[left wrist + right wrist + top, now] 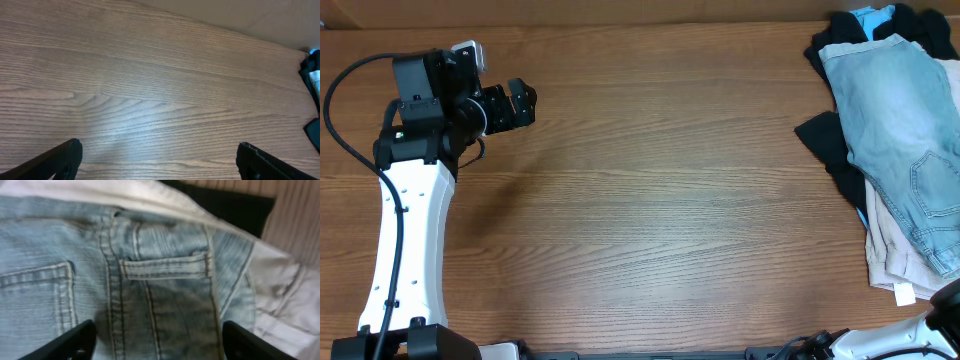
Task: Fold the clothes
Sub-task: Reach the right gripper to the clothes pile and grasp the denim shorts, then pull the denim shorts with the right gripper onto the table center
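Observation:
The faded light-blue denim shorts (905,130) lie on top of a pile of clothes at the right edge of the table. The right wrist view shows their stitched back pockets and centre seam (150,280) close up. My right gripper (157,340) is open just above the denim, its fingers on either side of the seam, holding nothing; in the overhead view only a bit of the right arm (945,300) shows at the bottom right. My left gripper (523,103) is open and empty over bare wood at the far left; it also shows in the left wrist view (159,160).
A beige garment (892,255) and a black garment (835,150) lie under the shorts. A bit of bright blue cloth (870,15) shows at the pile's far end. The brown wooden table (650,180) stretches between the arms. The pile's edge shows in the left wrist view (312,85).

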